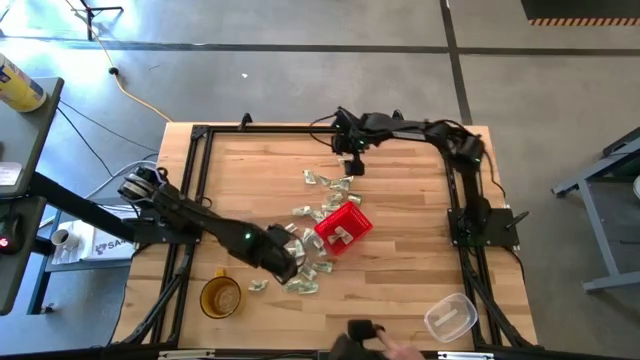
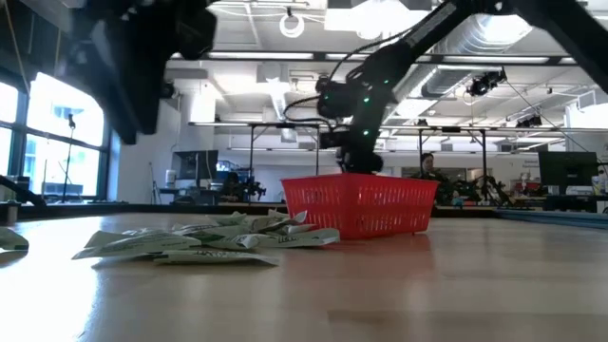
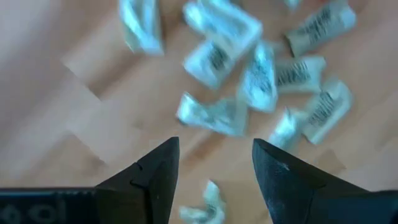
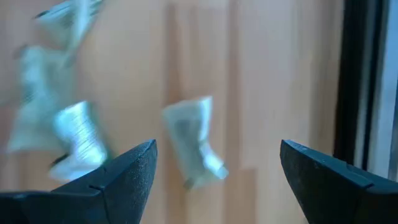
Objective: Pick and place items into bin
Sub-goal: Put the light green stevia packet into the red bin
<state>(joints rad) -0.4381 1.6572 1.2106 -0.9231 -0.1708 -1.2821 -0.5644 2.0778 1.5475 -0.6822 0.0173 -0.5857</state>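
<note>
Jaws of the left gripper (image 3: 214, 171) stood apart, empty, over scattered packets (image 3: 217, 115) at lower centre of the high view; right gripper (image 4: 214, 171) jaws gaped wide, empty, at upper centre. Red basket (image 1: 343, 227), square, perforated walls, sat mid-frame with one packet inside. Packets were pale green-and-white, crumpled, ringing the basket. Wrist views were blurred; print unreadable. Low view hid the basket's contents.

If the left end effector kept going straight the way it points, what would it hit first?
Probably a packet lying on the table right between the open fingers of the left end effector, with the scattered packets beyond. Its height above the wood is unclear.
</note>
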